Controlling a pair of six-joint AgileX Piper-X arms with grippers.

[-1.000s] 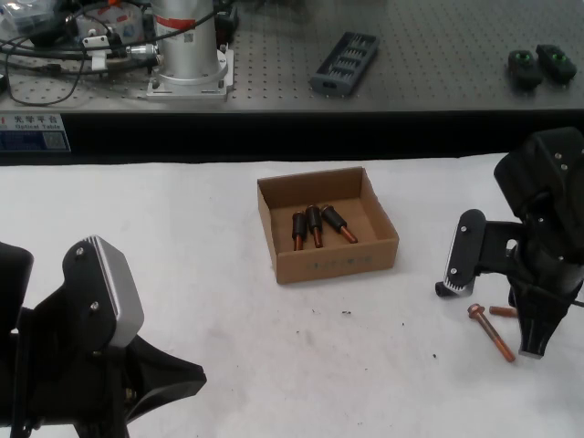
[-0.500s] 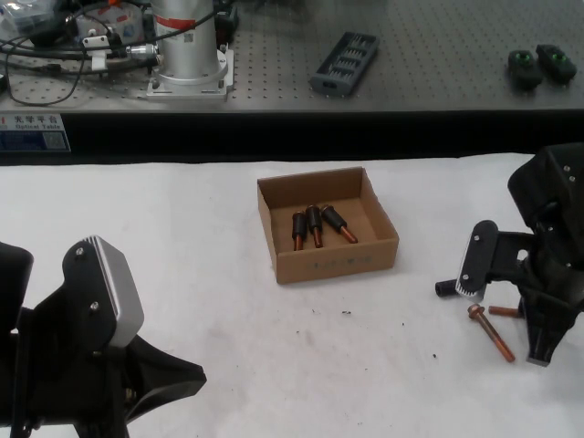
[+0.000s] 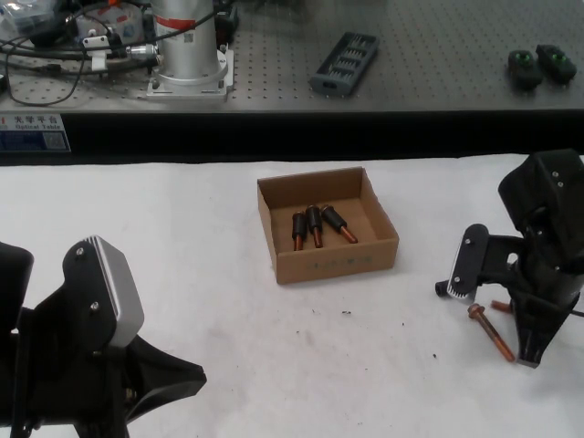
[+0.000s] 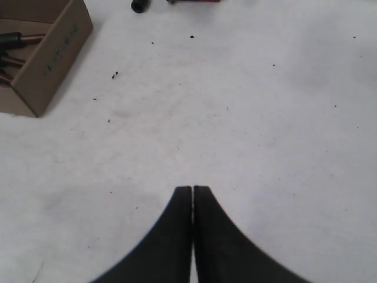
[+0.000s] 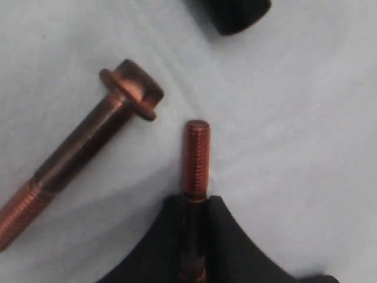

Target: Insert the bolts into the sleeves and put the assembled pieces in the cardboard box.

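Right wrist view: tool (image 5: 195,204) pinches bolt (image 5: 196,154), flanged bolt (image 5: 88,144) lying beside.

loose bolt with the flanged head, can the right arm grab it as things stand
Probably not yet. The right gripper looks shut on a second bolt, so it has no room for another. The loose bolt lies uncovered right beside it, so with the gripper freed the way looks open.
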